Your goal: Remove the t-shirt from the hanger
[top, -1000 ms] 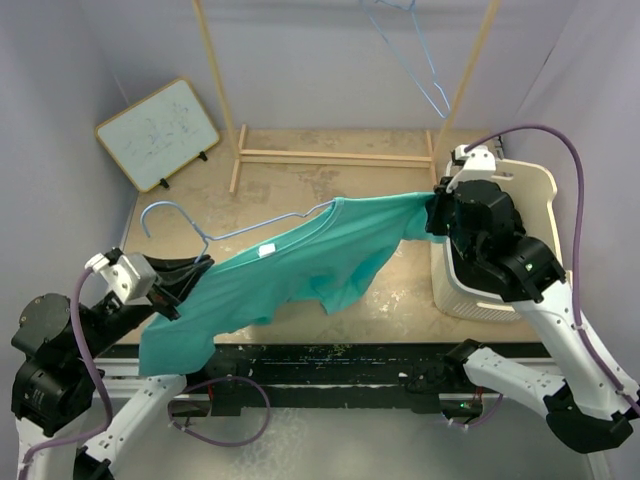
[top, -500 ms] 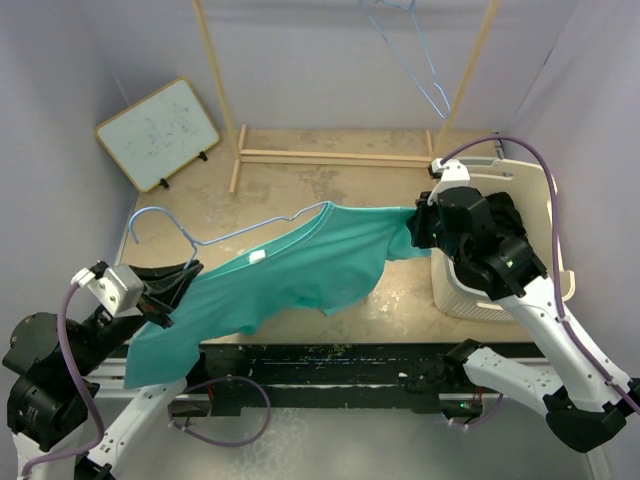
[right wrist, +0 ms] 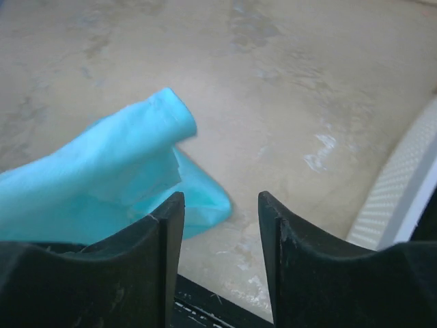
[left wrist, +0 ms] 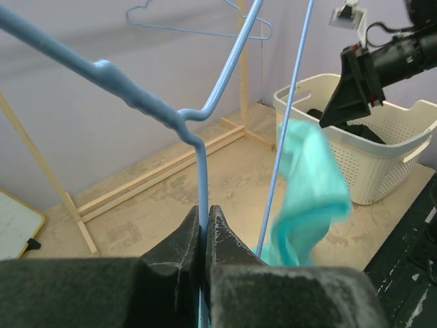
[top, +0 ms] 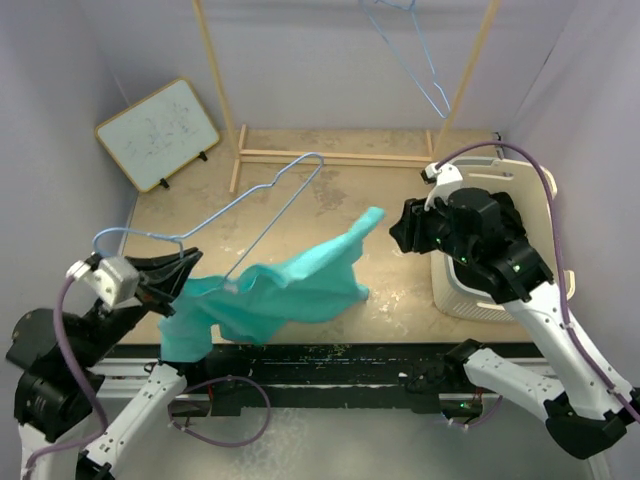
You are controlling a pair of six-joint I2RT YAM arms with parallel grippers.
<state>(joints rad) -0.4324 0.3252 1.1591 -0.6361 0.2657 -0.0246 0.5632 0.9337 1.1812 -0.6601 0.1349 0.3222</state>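
- The t-shirt (top: 300, 280) is thin, soft and light. It will slump and stretch rather than push back, so the best hold is a bunched fold or the hem. Pull along the wire, not across it.
- It droops in a loose bundle over the near edge of the desk, left of the middle. Its lower end is gathered by the hanger (left wrist: 200, 171).
- The left gripper (left wrist: 203, 219) is pinched tight on the hanger's wire.
- The right gripper (right wrist: 220, 205) stands partly parted with nothing between its jaws, above the desk beside the basket (left wrist: 382, 164) at the right edge.
- The left wrist view shows that pinch on the wire close up, and the top view also shows the wire running into the jaws.
- The right wrist view shows desk and a corner of the t-shirt through the empty gap.
- The top view shows the cloth hanging on the wire.
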